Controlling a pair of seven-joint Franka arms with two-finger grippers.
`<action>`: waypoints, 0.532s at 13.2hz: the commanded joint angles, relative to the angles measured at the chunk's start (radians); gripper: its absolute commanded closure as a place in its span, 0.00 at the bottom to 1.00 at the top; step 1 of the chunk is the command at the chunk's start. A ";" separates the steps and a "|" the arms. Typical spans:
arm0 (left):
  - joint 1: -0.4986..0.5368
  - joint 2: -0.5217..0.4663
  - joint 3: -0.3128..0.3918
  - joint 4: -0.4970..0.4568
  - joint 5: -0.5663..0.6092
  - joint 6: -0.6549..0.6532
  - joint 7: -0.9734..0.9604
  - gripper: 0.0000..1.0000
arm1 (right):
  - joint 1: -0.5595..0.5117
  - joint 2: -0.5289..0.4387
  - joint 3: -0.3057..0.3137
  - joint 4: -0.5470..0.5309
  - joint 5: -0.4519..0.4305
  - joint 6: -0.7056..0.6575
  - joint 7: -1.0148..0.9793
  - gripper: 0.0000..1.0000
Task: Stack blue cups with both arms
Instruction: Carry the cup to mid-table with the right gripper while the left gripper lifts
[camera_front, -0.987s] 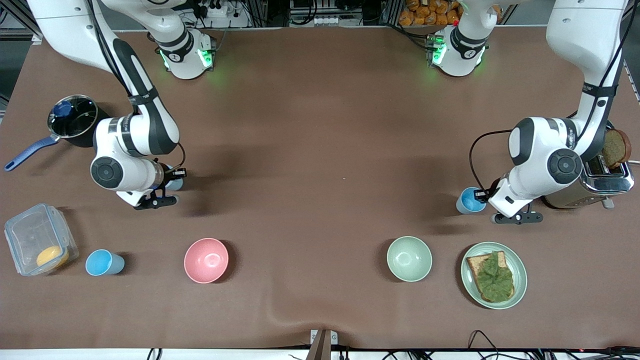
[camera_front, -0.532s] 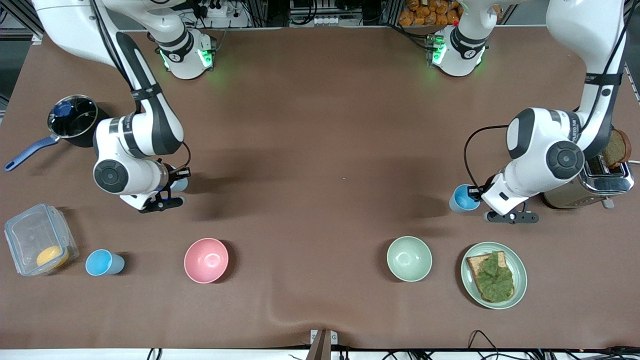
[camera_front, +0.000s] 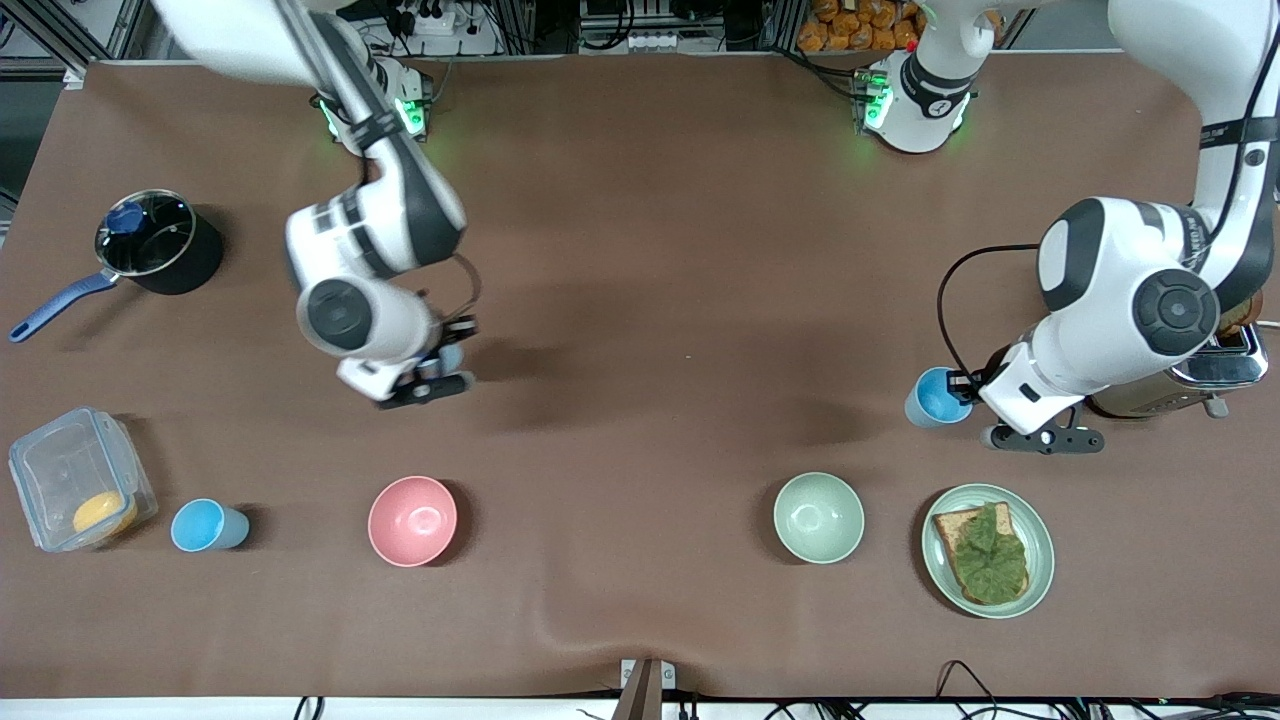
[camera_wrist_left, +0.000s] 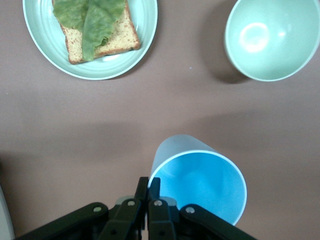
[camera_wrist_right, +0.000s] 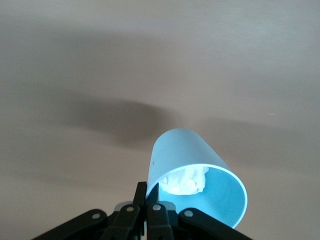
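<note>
Left end effector (camera_wrist_left: 148, 192) pinching blue cup (camera_wrist_left: 200, 185) rim at plate's (camera_front: 1040, 530) eleven o'clock; right end effector (camera_wrist_right: 147, 196) likewise, second cup (camera_wrist_right: 195, 185). Thin rim pinch: possible slip.

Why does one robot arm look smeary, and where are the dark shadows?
Front view: the right arm is motion-blurred, the left arm sharp. Right wrist view: a soft dark shadow lies on the table beside the held blue cup.

Brown worktop (camera_front: 640, 250) carries a pink bowl (camera_front: 412, 520) and green bowl (camera_front: 818, 517), w/ a green plate (camera_front: 1040, 555) of toast (camera_front: 965, 560) topped w/ lettuce (camera_front: 990, 555) beside the latter. Toaster (camera_front: 1215, 365) w/ a bread slice stands at the left arm's end. At the right arm's end: black saucepan (camera_front: 160, 245) w/ blue handle, plus a clear container (camera_front: 60, 470) holding sth orange (camera_front: 103, 512), nearer the front camera.
</note>
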 joint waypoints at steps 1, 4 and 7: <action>0.008 -0.017 -0.008 0.052 -0.035 -0.064 0.013 1.00 | 0.096 0.095 -0.011 0.124 0.024 -0.013 0.094 1.00; 0.002 -0.012 -0.011 0.052 -0.035 -0.065 0.004 1.00 | 0.158 0.187 -0.011 0.222 0.029 0.021 0.136 1.00; -0.003 -0.007 -0.031 0.053 -0.033 -0.061 -0.028 1.00 | 0.195 0.257 -0.011 0.278 0.061 0.050 0.139 1.00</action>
